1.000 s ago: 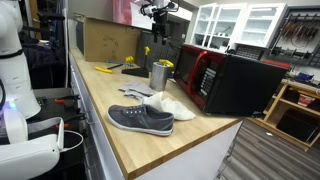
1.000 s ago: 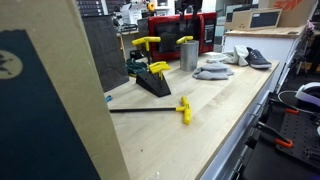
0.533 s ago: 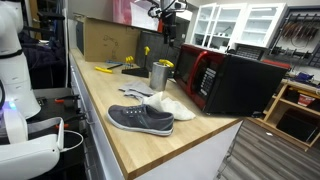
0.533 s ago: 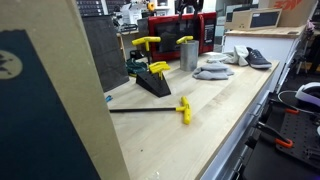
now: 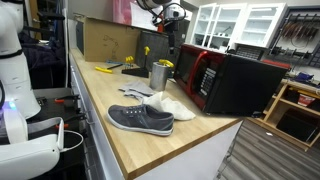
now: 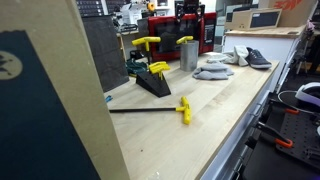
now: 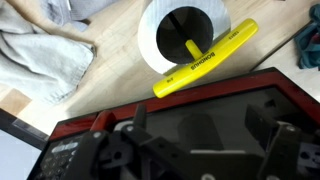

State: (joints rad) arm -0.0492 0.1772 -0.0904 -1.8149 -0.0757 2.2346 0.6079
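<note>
Jaws drifted in front of the red boxy microwave [image 5: 235, 80], spread wide and empty, shiny metal cup [image 7: 150, 50] with yellow-handled tool [image 7: 205, 62] just beside.

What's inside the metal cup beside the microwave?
In the wrist view, the metal cup holds a yellow-handled tool: its shaft drops into the cup, handle jutting over the rim. The tool's tip and the cup's bottom are lost in shadow.

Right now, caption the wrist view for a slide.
Yellow-handled tool in a metal cup beside the red microwave; grey cloth left.
</note>
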